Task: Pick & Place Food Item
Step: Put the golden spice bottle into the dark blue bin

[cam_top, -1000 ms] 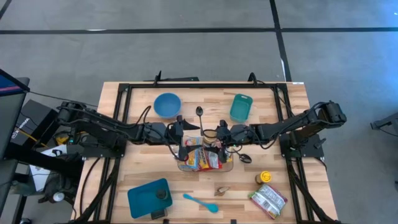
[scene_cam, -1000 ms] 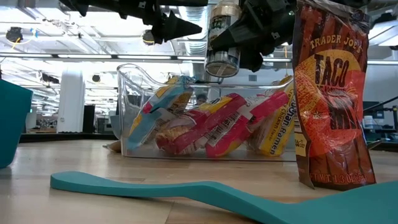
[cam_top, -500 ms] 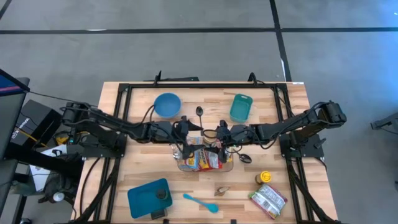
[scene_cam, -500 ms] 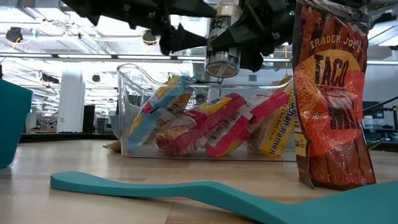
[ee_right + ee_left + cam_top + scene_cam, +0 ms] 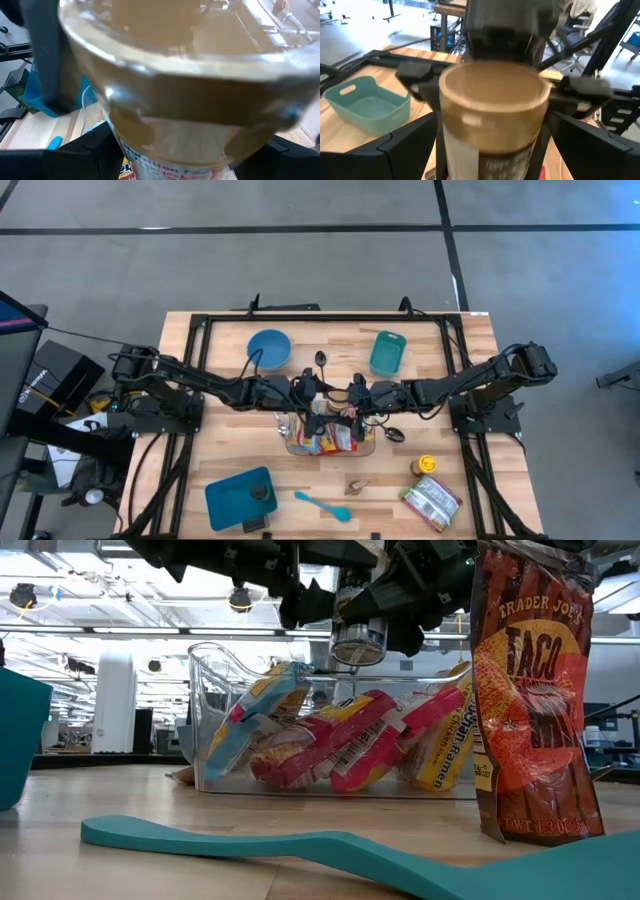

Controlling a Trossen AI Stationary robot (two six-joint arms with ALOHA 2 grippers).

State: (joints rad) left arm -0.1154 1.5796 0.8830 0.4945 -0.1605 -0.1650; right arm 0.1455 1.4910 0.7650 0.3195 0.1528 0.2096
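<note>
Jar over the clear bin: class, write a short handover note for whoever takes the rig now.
Right gripper: shut on the jar, held above the clear bin of ramen packets.
Left gripper: open, close beside the jar, holding nothing.
Done: jar picked up.
Left: it seems set for a handover or a placing; the jar is not yet set down.

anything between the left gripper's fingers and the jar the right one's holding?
The right gripper's fingers: left wrist view shows the left gripper open, the jar between its fingers. Right gripper holds it.
</note>
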